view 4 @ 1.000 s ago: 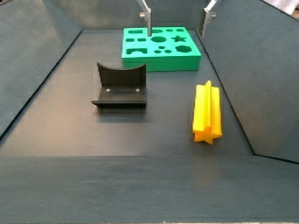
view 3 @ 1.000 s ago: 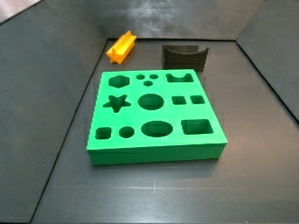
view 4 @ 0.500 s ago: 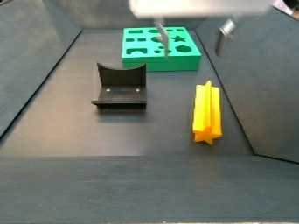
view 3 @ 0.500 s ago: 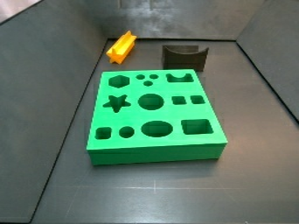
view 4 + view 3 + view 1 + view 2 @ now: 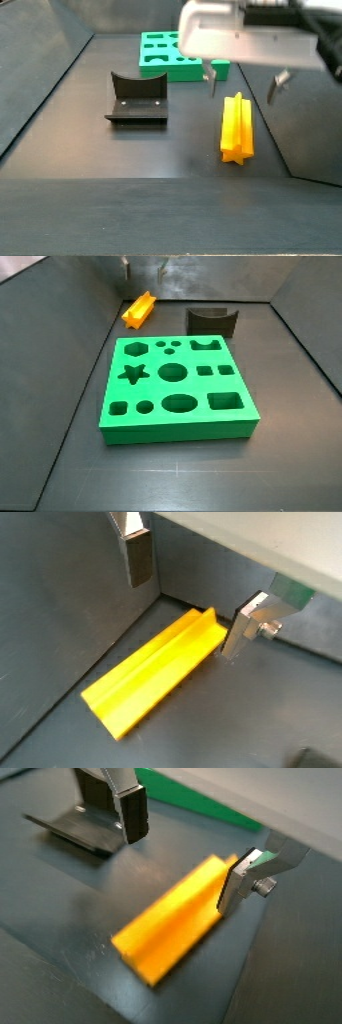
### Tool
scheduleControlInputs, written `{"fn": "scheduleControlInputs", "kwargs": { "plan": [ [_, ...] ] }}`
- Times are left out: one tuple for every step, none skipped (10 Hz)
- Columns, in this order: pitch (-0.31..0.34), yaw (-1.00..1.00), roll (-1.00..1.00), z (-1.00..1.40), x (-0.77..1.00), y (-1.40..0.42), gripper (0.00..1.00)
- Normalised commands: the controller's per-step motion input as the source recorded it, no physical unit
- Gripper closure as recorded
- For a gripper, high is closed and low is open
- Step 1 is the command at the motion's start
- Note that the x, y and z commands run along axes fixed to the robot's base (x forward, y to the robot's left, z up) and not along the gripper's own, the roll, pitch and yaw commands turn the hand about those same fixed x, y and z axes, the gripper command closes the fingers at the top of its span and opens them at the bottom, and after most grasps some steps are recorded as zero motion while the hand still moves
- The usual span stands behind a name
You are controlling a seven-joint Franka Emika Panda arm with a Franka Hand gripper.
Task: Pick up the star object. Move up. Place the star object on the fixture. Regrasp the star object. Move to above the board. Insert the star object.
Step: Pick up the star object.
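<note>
Hand (image 5: 245, 87) open wide, hovering above the far end of the star object (image 5: 237, 127), fingers (image 5: 138, 557) on either side and clear of it. Star object lying flat on the floor near the right wall, well apart from the fixture (image 5: 136, 97) and the board (image 5: 185, 53). For a sound pick: lower straight, keep the bar centred between the pads, close across its width, likely nearer its middle to avoid tipping. Board holes (image 5: 174, 371) all empty; fixture notch empty too.
</note>
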Motion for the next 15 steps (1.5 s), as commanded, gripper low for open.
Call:
{"fn": "scheduleControlInputs", "kwargs": {
  "plan": [
    [-0.096,-0.69,0.0,-0.72,-0.21,0.22,0.0],
    [-0.12,-0.47,-0.12,-0.43,0.09,0.19,0.0],
    [-0.097,0.0,-0.21,-0.45,0.28,0.17,0.0],
    [-0.083,0.11,-0.23,-0.5,0.3,0.11,0.0],
    [-0.13,0.13,-0.23,-0.49,0.19,0.06,0.0],
    [-0.131,0.08,-0.12,-0.38,0.0,0.0,0.0],
    [-0.116,0.0,-0.05,-0.15,0.0,0.0,0.0],
    [-0.149,0.0,0.0,-0.04,-0.35,-0.05,0.0],
    [-0.149,0.01,0.0,0.0,-0.34,-0.08,0.0],
    [-0.121,0.0,0.0,0.0,-0.29,-0.15,0.0],
    [-0.116,0.14,0.04,-0.07,-0.16,-0.17,0.0],
    [-0.116,0.34,0.03,-0.16,-0.08,-0.11,0.0],
    [-0.127,0.43,0.0,-0.29,0.0,-0.09,0.0],
    [-0.163,0.43,0.0,-0.32,0.0,-0.09,0.0],
    [-0.14,0.35,0.0,-0.25,0.0,-0.07,0.0]
  ]
}}
